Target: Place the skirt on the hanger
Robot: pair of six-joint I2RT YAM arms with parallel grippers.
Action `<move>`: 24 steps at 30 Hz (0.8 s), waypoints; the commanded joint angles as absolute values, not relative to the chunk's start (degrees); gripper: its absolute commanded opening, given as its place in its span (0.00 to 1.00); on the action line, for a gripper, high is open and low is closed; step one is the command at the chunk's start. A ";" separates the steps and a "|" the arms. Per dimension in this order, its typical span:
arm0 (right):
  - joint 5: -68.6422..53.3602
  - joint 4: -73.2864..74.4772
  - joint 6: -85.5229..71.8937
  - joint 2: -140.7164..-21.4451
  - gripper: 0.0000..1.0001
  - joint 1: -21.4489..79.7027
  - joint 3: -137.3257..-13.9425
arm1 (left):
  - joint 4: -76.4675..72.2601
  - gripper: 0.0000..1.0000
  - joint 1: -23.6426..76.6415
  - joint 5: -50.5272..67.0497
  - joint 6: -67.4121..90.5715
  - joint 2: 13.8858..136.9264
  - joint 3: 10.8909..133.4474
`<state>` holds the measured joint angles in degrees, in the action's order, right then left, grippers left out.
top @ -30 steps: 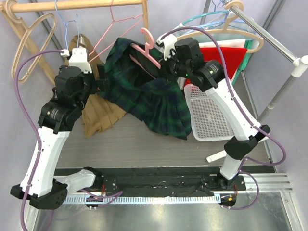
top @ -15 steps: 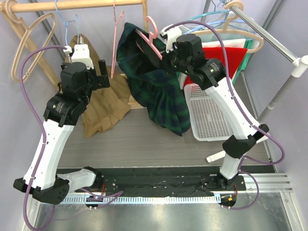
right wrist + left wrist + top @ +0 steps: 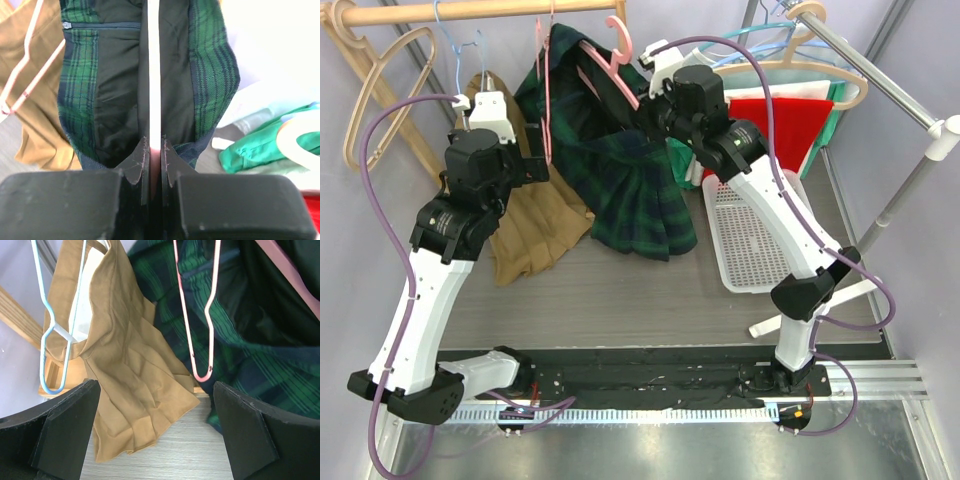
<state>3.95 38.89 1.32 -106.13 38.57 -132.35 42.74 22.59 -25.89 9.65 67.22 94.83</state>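
Table (image 3: 620, 300): grey, a bare strip just beyond the arm bases.
Left jaws: spread wide with nothing between them, facing a tan skirt (image 3: 130, 370) and a thin pink wire hanger (image 3: 183, 305).
Plaid skirt (image 3: 630, 190): dark green check, draped from a pink hanger (image 3: 610, 55), with the waistband parted to either side of the bar in the right wrist view. Hem low near the table; touching or not, unclear.
Right jaws: pinched tight on the pink hanger's flat bar, no gap showing.
Hook: raised close beside the right end of the wooden rail (image 3: 480, 10); over it or not, impossible to tell.
Risk, slip: hanger tilted and fabric only loosely draped, so a likely slide of the waistband down the sloping bar and off.
Risk, snag: wire hanger and tan skirt just beside, so possible catching of cloth or hook on them.
Risk, miss: hook near the very end of the rail, so a drop if let go too soon.
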 commanded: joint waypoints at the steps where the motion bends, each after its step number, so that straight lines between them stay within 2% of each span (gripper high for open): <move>1: 8.69 19.87 0.26 -103.70 0.01 38.58 -134.38 | 39.64 1.00 22.76 -25.31 10.02 66.09 96.07; 7: 10.02 18.73 0.18 -109.15 0.01 38.67 -140.36 | 39.46 1.00 22.68 -25.40 10.28 65.39 95.45; 24: 11.69 6.86 -1.23 -117.59 0.01 38.94 -145.02 | 41.40 1.00 22.68 -25.31 10.28 65.04 95.36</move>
<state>9.74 22.57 0.05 -118.45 38.85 -139.00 42.74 22.59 -25.45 10.09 66.22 94.80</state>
